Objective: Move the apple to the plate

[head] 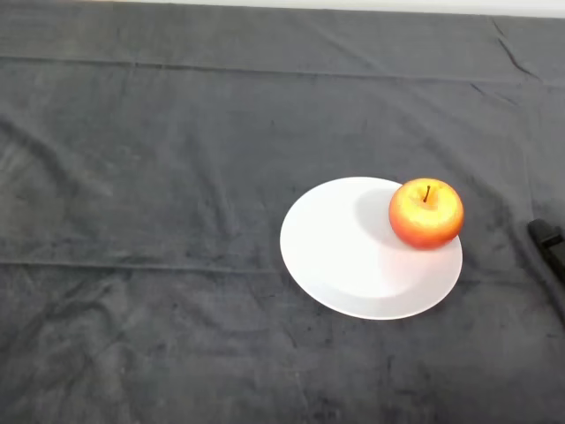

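On the dark cloth (177,159), a little right of the centre of the frame, a round white plate (349,265), lying flat. On the plate, in its upper right part and very close to the rim, one red and yellow apple (425,214), upright, stem pointing up. At the right edge of the frame, apart from the plate, a small black object (547,240), only partly visible; not possible to tell what.

Red-and-yellow apple (425,213), plain white plate (344,256), dark grey cloth (141,177).
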You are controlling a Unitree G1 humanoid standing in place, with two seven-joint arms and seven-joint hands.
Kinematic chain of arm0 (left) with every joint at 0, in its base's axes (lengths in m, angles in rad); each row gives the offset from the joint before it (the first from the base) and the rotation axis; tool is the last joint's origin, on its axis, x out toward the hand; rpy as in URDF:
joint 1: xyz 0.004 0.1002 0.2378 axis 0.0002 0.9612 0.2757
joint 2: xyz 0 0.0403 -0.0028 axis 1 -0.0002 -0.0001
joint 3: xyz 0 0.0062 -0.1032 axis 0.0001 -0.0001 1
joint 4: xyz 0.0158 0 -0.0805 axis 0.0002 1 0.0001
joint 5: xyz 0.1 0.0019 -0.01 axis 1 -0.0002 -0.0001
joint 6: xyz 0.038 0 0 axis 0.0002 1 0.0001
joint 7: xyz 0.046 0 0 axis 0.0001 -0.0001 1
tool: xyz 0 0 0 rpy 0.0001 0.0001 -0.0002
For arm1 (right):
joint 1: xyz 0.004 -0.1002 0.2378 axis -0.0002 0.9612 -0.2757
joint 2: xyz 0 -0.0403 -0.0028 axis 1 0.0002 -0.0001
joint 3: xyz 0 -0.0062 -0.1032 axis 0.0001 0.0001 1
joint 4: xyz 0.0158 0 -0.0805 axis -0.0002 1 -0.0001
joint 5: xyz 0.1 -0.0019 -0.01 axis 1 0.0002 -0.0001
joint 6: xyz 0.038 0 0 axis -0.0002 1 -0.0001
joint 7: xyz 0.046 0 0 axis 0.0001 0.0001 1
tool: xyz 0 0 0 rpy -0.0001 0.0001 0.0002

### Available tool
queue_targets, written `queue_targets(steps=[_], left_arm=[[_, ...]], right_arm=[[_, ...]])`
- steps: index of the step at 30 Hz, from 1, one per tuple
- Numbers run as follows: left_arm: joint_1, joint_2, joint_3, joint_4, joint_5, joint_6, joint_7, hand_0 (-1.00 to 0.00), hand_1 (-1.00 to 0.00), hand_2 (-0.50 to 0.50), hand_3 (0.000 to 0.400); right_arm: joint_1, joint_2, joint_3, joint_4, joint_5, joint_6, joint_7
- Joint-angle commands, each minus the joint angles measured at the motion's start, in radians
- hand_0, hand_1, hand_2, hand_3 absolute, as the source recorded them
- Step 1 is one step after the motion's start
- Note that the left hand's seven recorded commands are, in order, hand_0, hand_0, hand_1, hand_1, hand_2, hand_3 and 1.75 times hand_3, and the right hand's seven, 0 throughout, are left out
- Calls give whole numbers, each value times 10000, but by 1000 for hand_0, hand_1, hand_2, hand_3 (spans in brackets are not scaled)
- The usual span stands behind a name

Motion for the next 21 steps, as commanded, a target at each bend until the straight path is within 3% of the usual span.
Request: queue_targets(steps=[1, 21], left_arm=[[-385, 479, 226, 404, 225, -209, -102, 0, 0, 0, 0], [-452, 426, 517, 469, 432, -219, -243, 0, 0, 0, 0]], right_arm=[[-192, -326, -18, 104, -57, 36, 102], [-197, -329, -23, 115, -66, 32, 111]])
